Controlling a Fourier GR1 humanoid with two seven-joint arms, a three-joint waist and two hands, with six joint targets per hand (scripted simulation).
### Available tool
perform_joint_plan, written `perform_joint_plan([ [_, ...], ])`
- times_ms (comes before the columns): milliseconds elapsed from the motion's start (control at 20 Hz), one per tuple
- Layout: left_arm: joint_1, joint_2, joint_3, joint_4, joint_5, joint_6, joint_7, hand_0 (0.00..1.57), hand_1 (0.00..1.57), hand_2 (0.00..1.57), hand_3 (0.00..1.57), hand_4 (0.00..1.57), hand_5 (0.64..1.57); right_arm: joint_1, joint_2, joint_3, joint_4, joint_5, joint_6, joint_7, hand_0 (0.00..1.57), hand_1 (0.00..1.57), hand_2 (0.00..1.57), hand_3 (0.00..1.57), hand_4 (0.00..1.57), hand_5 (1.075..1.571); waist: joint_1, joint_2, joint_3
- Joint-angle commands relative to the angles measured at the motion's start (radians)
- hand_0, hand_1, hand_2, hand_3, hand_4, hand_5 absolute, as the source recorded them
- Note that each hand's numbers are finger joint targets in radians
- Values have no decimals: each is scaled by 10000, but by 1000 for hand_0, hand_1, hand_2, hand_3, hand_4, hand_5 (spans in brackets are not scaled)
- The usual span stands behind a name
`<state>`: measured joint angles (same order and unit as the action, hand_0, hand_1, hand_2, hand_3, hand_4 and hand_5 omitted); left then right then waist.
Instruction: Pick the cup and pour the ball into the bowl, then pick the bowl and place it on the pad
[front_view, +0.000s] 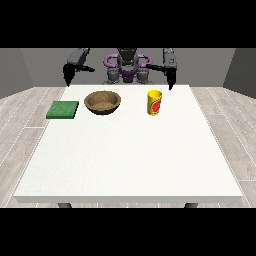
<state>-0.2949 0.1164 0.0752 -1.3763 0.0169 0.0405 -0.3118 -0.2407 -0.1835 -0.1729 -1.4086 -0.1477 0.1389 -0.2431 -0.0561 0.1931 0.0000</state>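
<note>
A yellow cup (155, 102) with a red mark stands upright right of centre in the upper frame, on the white worktop (130, 160). Left of it sits a brown wooden bowl (103, 102), then a flat green pad (63, 109). Both arms hang at the worktop's far edge, the robot hand at the view's left (66, 77) and at the right (171, 80) pointing down; their fingers cannot be made out. No ball shows inside the cup.

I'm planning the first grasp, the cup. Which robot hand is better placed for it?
Probably the left: that robot hand, at the view's right, hangs just behind the yellow cup; the other is beyond the bowl.
</note>
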Motion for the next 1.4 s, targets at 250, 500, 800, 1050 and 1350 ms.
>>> perform_joint_plan([
  [250, -831, 52, 482, 2400, -303, 184, -1987, 0, 0, 0, 0, 0, 1232, -384, -353, -657, 1666, -175, 493, -1451, 0, 0, 0, 0, 0, 1564, 72, 502, 2],
  [500, -1440, -507, 693, 3968, -530, 1034, -3291, 0, 0, 0, 0, 0, 1271, -692, -963, -932, 1886, -573, 1279, -1541, 0, 0, 0, 0, 0, 1559, -440, 950, 0],
  [800, -2325, -12, 1260, 5730, -92, 415, -4141, 0, 0, 0, 0, 0, 1229, -1181, -991, -991, 2164, -654, 1117, -1369, 0, 0, 0, 0, 0, 1558, -342, 961, -3],
  [1050, -1920, 801, 1151, 6000, -1717, 2869, -4635, 1289, 1289, 1571, 1571, 789, 1524, -937, -1244, -1008, 1817, -865, 1751, -1591, 0, 0, 0, 0, 0, 1562, -1174, 1353, 10],
  [1350, -2572, -27, 1205, 6905, -2131, 4627, -4942, 1331, 1331, 1571, 1571, 864, 1509, -1224, -1638, -1146, 1786, -948, 1926, -1494, 0, 0, 0, 0, 0, 1557, -1676, 1853, -9],
])
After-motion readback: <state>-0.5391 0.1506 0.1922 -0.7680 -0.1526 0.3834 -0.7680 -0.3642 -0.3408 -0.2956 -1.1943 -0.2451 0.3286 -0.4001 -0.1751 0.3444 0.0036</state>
